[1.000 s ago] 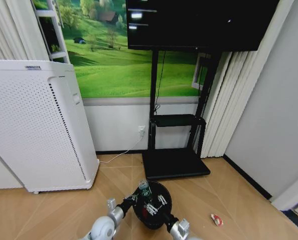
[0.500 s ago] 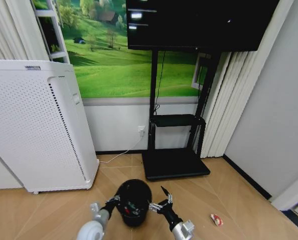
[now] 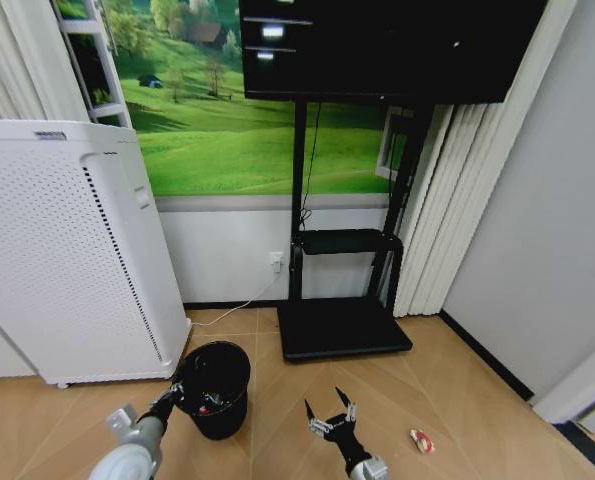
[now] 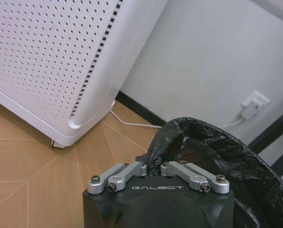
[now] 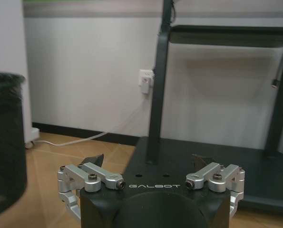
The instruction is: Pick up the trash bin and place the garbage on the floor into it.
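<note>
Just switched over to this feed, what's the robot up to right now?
The left gripper is clamped on the rim of the trash bin, beside the white perforated appliance. The right gripper is open and empty above the floor. A red-and-white wrapper lies on the floor to its right.

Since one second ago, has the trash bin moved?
Yes. The trash bin, held at its rim by the left end effector, went to the robot's left, away from the black stand base toward the white appliance.
</note>
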Motion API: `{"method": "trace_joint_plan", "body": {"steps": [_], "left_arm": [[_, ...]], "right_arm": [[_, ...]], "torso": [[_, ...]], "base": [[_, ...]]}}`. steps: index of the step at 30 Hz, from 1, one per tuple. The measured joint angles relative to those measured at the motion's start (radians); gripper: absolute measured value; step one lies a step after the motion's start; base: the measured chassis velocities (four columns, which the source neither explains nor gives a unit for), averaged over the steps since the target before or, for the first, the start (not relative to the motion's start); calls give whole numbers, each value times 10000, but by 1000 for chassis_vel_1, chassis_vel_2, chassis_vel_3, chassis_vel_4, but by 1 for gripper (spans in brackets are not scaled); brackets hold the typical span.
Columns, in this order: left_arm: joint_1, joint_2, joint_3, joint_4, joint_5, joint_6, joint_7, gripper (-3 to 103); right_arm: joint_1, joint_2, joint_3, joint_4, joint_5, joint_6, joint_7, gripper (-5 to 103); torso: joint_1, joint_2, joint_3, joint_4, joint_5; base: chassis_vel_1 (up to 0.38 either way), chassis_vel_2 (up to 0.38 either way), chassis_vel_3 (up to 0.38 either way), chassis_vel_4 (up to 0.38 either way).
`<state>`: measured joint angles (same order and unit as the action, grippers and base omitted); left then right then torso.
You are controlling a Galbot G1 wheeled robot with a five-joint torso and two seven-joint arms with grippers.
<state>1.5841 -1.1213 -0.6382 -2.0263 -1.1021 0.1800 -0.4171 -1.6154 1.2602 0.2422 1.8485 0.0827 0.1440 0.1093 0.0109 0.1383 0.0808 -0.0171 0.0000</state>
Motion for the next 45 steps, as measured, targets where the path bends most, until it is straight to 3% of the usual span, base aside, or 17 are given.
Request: {"method": "trace_joint_plan", "body": {"steps": [4, 9, 16, 24, 29, 45], "left_arm": [[413, -329, -513, -293, -14, -26, 6, 7], [672, -568, -864, -202, 705, -147, 134, 7], [803, -626, -1054, -251, 797, -151, 293, 7], [1007, -503, -1655, -427, 362, -91, 549, 7], [1327, -763, -1882, -552, 316, -90, 824, 7], [1741, -956, -2028, -789, 281, -90, 886, 7]], "right_arm": [[92, 12, 87, -265, -95, -282, 117, 100], [206, 157, 180, -639, -300, -146, 96, 100], [563, 272, 374, -1549, -171, -171, 206, 100], [1196, -233, 1287, -3218, 540, -1778, 262, 100], [1604, -664, 1756, -4451, 646, -2170, 127, 100], [3099, -589, 1160, -7029, 970, -2484, -154, 100]], "torso": [[0, 1, 0, 2, 2], [0, 0, 0, 4, 2], [1, 0, 1, -2, 2], [1, 0, 0, 4, 1], [1, 0, 0, 0, 0], [1, 0, 0, -1, -1]], "base": [[-157, -164, 163, 146], [-129, -148, 137, 157], [-117, -128, 116, 116], [-3, -6, 9, 13], [0, 0, 0, 0], [0, 0, 0, 0]]}}
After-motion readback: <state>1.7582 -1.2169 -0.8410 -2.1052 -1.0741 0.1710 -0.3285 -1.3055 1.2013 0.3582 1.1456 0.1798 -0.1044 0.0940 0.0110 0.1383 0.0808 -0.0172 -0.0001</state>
